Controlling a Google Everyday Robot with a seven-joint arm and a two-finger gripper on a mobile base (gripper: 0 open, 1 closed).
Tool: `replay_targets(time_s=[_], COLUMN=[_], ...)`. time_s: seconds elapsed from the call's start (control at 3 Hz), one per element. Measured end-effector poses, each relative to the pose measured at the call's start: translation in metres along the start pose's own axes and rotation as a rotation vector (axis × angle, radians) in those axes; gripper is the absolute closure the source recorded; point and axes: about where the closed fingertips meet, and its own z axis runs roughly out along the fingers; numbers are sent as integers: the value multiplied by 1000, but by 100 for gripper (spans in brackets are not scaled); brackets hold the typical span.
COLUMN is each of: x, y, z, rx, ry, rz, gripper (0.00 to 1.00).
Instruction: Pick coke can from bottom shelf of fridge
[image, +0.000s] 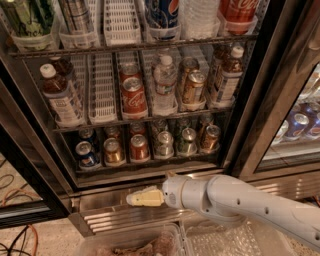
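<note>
On the bottom shelf (150, 163) of the fridge (252, 100), the coke can (139, 147) stands upright in the front row, third from the left. A gold-orange can (113, 150) stands just beside it on the left and a silver can (163, 144) just beside it on the right. A blue Pepsi can (86, 154) stands at the left end and a brown-orange can (210, 138) at the right. The cans sit tight side by side, so there is little room between them; the open room lies in front of the row and over the can tops, under the rack above. That rack carries a taller Coca-Cola can (134, 95) directly over the coke can. The dark door frames close in the opening on both sides.

The gripper (145, 197) hangs below the shelf's front edge, in front of the ribbed steel base (107, 217). It points left, lies almost straight under the coke can and is well apart from it. It holds nothing and touches no can; whether it is open or closed cannot be told from this angle. The white arm (250, 202) reaches in from the lower right, over a clear plastic bin (125, 239).
</note>
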Motion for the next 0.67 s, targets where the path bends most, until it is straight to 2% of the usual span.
replay_targets(time_s=[0.33,0.67], x=[-16,-7], y=[-7,2], z=[24,29], rx=[34,38], ry=[-37,-33], rz=[-35,-43], gripper=[0,0])
